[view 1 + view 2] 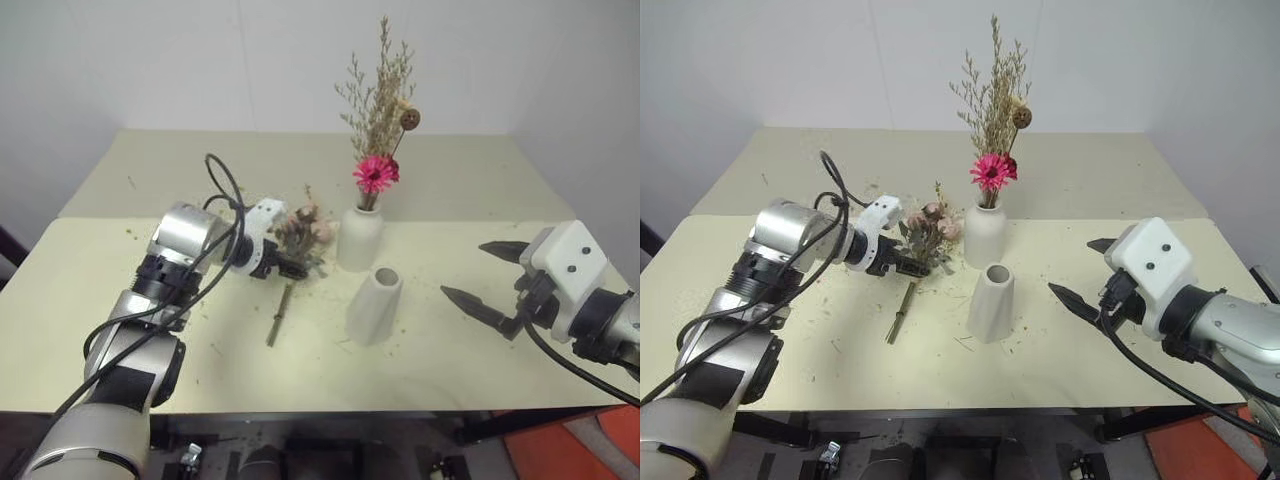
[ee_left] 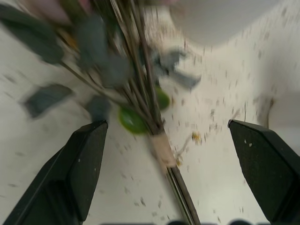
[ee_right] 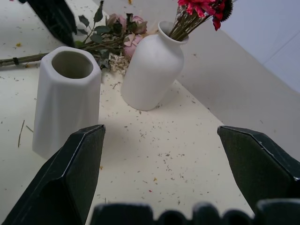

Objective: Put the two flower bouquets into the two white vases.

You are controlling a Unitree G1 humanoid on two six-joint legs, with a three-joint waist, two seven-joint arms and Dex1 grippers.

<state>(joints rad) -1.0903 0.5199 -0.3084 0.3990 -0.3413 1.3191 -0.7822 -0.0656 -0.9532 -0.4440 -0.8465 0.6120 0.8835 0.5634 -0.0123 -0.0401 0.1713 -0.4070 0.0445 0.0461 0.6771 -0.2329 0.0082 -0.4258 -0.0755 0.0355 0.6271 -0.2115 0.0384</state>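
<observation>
My left tool (image 1: 908, 266) stands wide open over the rose bouquet (image 1: 923, 240), which lies flat on the tabletop (image 1: 1120, 180) with its stems between my fingers, not gripped. My right tool (image 1: 488, 275) is open too and empty, near the cone vase (image 1: 374, 306). The gerbera bouquet (image 1: 377, 170) stands upright in the bottle vase (image 1: 359, 238), just behind the empty cone vase.

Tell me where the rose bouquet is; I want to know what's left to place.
The rose bouquet lies flat on the table, left of the bottle vase, under the open left gripper.
</observation>
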